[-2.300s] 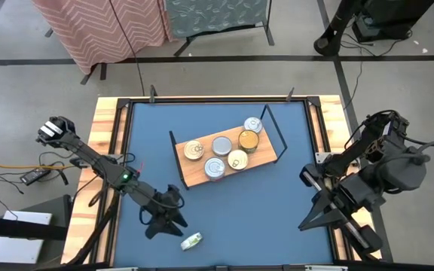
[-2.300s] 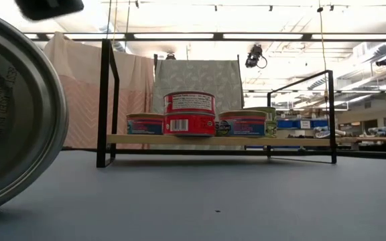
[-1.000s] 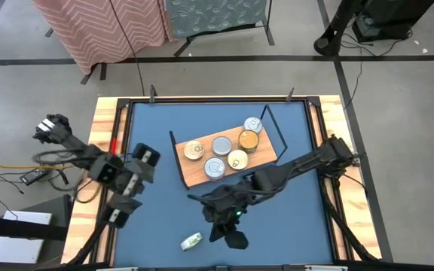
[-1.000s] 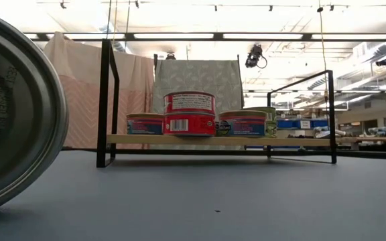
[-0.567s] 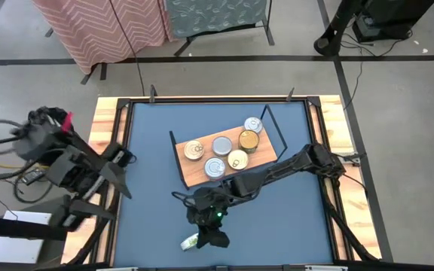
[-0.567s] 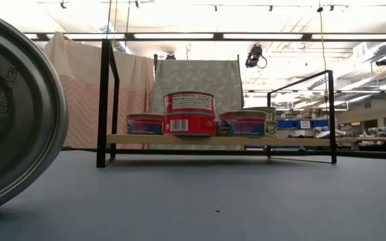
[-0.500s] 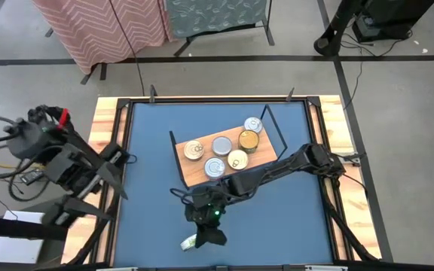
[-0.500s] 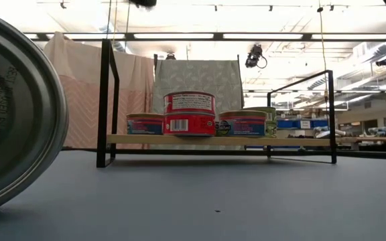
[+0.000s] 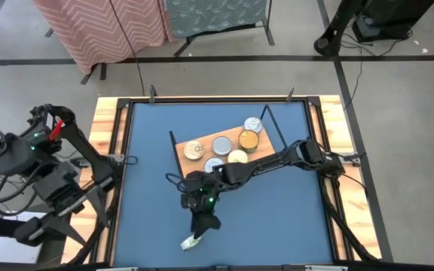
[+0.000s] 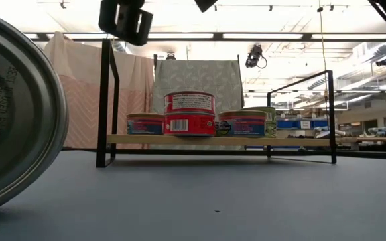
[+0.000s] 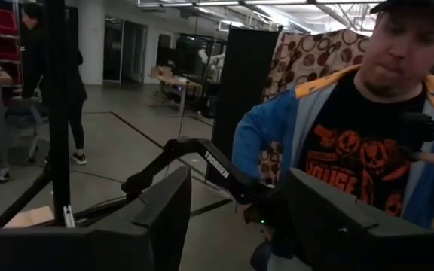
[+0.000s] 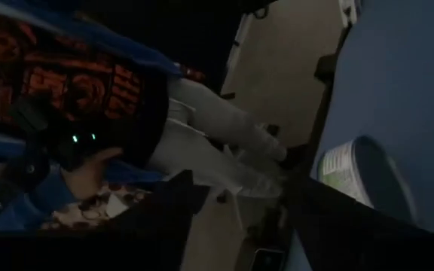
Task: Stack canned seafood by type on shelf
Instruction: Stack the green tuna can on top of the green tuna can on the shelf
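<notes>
High view shows the right gripper (image 9: 201, 229) reaching down over the near part of the blue table (image 9: 292, 211), just beside a lone can (image 9: 192, 242) that stands on its edge near the table's front rim. The right wrist view shows that gripper's two dark fingers (image 12: 164, 203) spread apart with nothing between them, the green-labelled can lying off to the right. The shelf (image 9: 194, 175) sits well apart, toward the table's middle, with at least seven cans on it; in the low view a red-labelled can (image 10: 189, 102) is stacked on another there. The left gripper (image 11: 232, 218) is parked off the table's left side, fingers spread and empty, facing a person in the room. Main hazard: a can on edge is free to roll. If one finger touches it before the other, it will likely roll toward the front rim or tip flat, out of the jaws. A second hazard lies in the grip itself: closing across the round side offers little bearing surface, so the can may squirt out. Transfer adds a third risk, since the shelf's black wire end frames and the existing stack crowd the drop zone, and a low approach could knock the stack over.
</notes>
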